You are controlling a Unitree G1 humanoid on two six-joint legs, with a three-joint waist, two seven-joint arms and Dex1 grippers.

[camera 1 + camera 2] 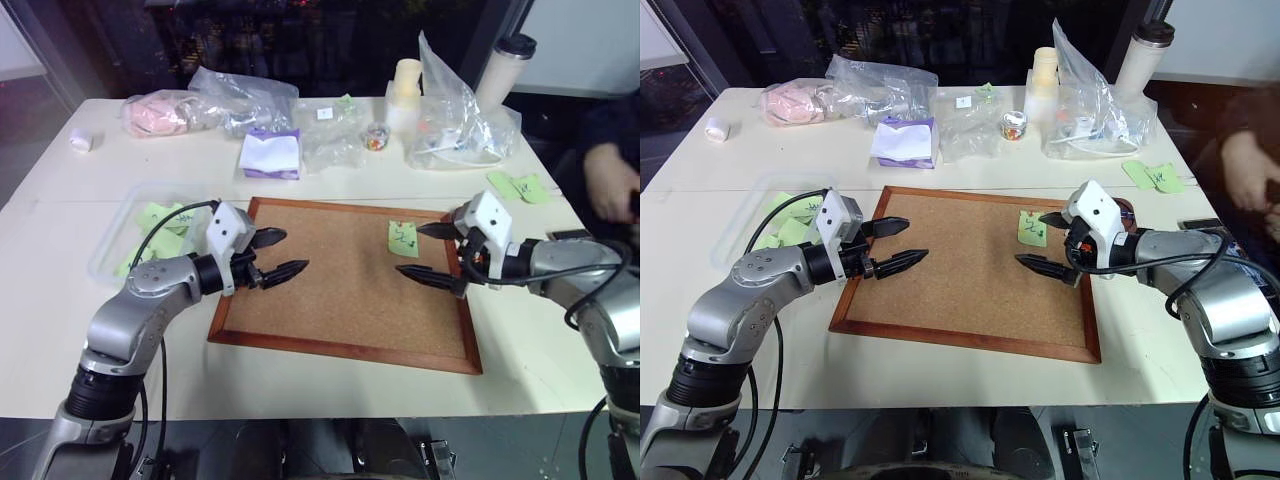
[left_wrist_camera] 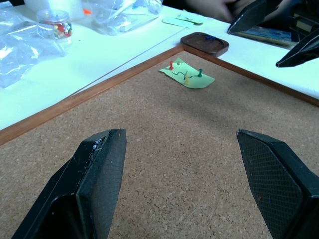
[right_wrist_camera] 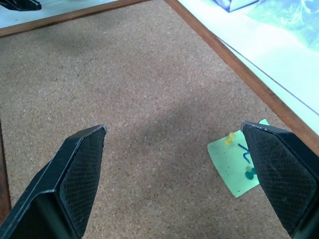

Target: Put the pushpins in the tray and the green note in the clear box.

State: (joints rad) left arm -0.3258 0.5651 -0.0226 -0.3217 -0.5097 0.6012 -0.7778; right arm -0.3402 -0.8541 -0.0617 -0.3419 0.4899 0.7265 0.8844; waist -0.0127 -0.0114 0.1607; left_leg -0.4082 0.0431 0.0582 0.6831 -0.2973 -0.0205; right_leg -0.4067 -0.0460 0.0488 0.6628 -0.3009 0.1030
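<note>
Both sets of fingers stand apart and empty over the cork board (image 1: 345, 285). The green note (image 1: 402, 238), pinned by pushpins (image 2: 185, 74), lies just beyond the right fingers (image 1: 428, 252). The tray (image 2: 205, 43) sits behind them, and the clear box (image 1: 112, 245) lies on the table left of the board.

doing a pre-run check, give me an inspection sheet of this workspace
surface: white table bearing a wood-framed cork board
job's things: green note pinned to the board by pushpins; tray just off the board's corner; clear box left of the board, holding green notes
clutter: plastic bags, white-and-purple pad, small jar, tumbler
grippers: left pincer and right pincer open over the board, empty
cables: black cable along the left arm
surroundings: a person's hand at the right edge
</note>
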